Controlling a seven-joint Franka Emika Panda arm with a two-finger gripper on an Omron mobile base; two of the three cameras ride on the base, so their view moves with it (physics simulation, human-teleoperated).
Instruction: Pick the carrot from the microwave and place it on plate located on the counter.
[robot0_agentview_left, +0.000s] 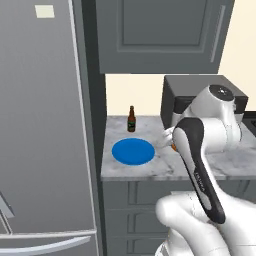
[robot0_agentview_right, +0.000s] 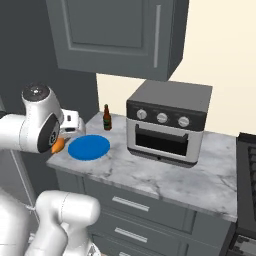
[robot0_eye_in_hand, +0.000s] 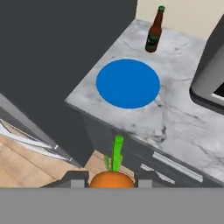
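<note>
My gripper is shut on the orange carrot, whose green top points toward the counter. The carrot hangs in the air just off the counter's front left corner, a short way from the blue plate. The plate lies flat and bare near the counter's left end, and it also appears as the plate in the left base view. A sliver of the carrot peeks out beside my arm there. The microwave is out of view.
A brown bottle stands behind the plate near the wall. The black toaster oven sits to the right of the plate. A grey fridge rises left of the counter, upper cabinets hang above, and a stove edge is at far right.
</note>
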